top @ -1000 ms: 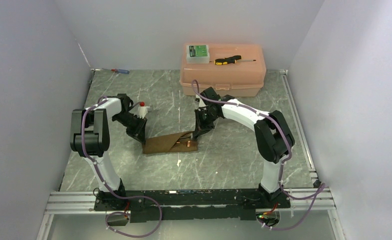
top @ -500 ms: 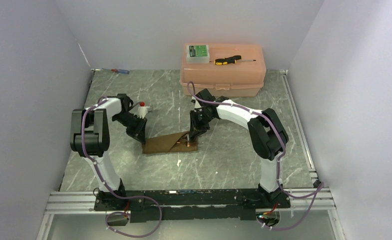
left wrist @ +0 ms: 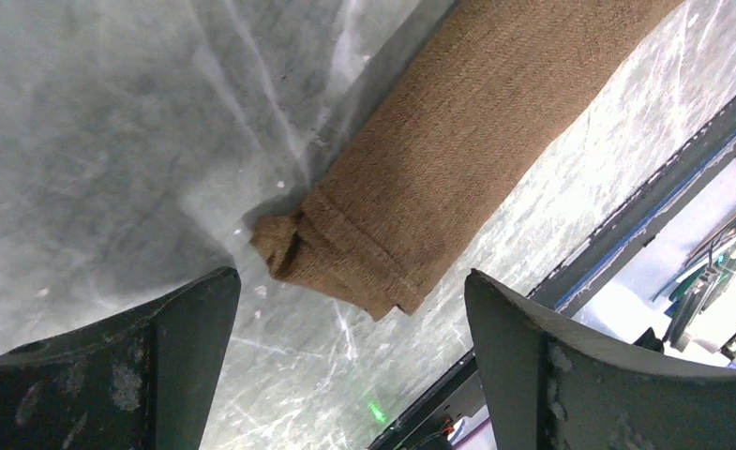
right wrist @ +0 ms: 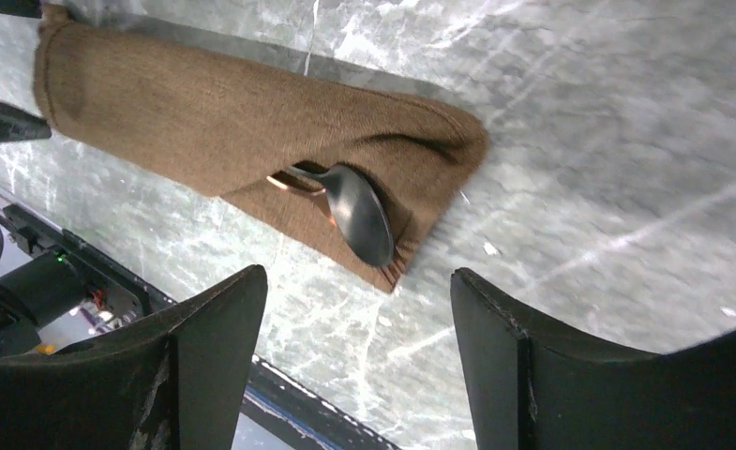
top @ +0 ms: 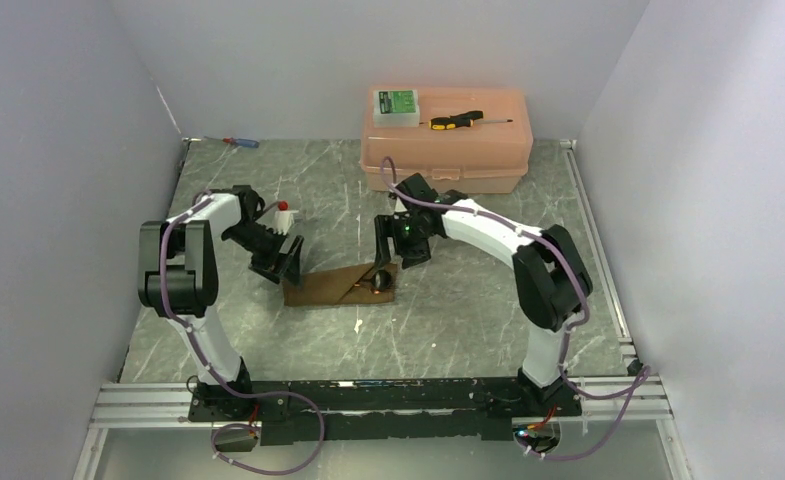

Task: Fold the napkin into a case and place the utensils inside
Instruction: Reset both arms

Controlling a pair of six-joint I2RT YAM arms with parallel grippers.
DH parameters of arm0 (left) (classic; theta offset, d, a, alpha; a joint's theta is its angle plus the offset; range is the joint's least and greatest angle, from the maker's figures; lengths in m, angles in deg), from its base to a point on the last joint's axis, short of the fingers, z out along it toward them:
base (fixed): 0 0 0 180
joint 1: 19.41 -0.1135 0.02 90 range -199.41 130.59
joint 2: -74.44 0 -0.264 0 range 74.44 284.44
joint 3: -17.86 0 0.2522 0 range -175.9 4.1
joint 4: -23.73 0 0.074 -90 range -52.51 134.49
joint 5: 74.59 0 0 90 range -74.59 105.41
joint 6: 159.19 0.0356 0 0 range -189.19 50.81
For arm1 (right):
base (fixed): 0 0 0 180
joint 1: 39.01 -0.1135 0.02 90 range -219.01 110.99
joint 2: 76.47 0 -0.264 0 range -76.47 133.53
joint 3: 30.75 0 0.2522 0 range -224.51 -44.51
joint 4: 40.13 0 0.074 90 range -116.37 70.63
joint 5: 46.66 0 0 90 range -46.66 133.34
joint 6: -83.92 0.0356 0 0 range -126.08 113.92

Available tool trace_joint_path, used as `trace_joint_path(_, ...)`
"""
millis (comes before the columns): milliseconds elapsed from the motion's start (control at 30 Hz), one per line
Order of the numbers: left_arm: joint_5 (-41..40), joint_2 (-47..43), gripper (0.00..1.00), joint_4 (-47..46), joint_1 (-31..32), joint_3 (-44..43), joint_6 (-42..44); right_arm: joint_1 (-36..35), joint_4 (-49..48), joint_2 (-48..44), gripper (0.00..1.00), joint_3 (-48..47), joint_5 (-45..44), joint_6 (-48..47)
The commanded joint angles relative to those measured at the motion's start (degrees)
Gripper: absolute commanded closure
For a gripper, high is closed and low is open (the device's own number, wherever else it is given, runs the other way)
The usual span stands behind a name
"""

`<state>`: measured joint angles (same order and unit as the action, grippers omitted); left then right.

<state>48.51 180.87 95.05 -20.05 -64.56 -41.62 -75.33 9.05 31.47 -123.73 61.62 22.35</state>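
The brown napkin lies folded as a narrow case with a diagonal flap in the middle of the table. A utensil's black rounded end sticks out of the case's open right end, the rest tucked under the flap. A copper-coloured sliver shows beside it. My left gripper hovers open over the case's left end, touching nothing. Just above the right end of the napkin, my right gripper is open and holds nothing. In the wrist views, both the left gripper and the right gripper have wide gaps between their jaws.
A pink plastic box stands at the back, with a yellow-and-black screwdriver and a small green-and-white box on its lid. A blue-and-red screwdriver lies at the back left. A small white item with a red top is behind the left gripper.
Both grippers have opened and lifted slightly off the napkin. The right one has let go at the case's open end, leaving the utensil's black end showing there.
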Motion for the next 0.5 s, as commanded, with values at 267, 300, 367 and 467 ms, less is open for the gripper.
trace_joint_path(267,-0.5,-7.0,0.05,8.8,-5.7,-14.8,1.9,14.1,-4.6,-25.2,0.0,10.4,-16.8,-4.1)
trace_joint_path(300,-0.2,-7.5,0.05,9.1,-6.0,-16.6,1.3,15.8,-6.6,-26.9,0.0,12.1,-20.4,-3.8)
trace_joint_path(367,-0.2,-8.6,0.05,8.2,-6.5,-18.7,-0.8,19.0,-11.5,-29.5,0.0,16.2,-28.2,-3.5)
trace_joint_path(467,-0.5,-9.5,0.04,3.1,-7.5,-18.3,-4.4,22.8,-21.8,-31.1,0.0,23.7,-39.0,-4.3)
